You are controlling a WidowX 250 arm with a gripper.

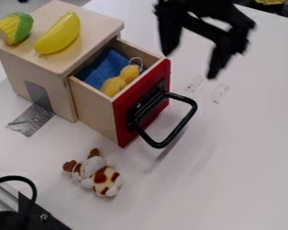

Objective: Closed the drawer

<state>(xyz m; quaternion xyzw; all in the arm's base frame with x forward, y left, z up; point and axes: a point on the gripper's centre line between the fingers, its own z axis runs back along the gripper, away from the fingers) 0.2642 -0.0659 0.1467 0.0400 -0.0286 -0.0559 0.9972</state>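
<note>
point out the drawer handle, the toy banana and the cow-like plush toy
drawer handle (190, 117): camera view, on the outer bend of the black bar
toy banana (60, 35): camera view, mid-body of the yellow fruit
plush toy (101, 176): camera view, on its brown-patched body

Worktop (236, 161): white, smooth, pale shadows to the right of the drawer (95, 107). Far edge visible at upper right.

Items on surface:
- Small light-wood cabinet (39, 81), upright, upper left; drawer pulled out toward the lower right, red front, black loop handle (191, 112).
- Grey tape (31, 120), one strip: upper part stuck to the cabinet's side, lower part flat on the worktop, surface crinkled.
- Plush toy (101, 174), white with brown patches, lying below the drawer, apart from the cabinet.
- Two faint marks (220, 93), side by side, right of the red front; nature cannot be determined.

Lower-left corner: black fixture (35, 215) with curved cable (20, 178); contact with worktop unclear.
</note>
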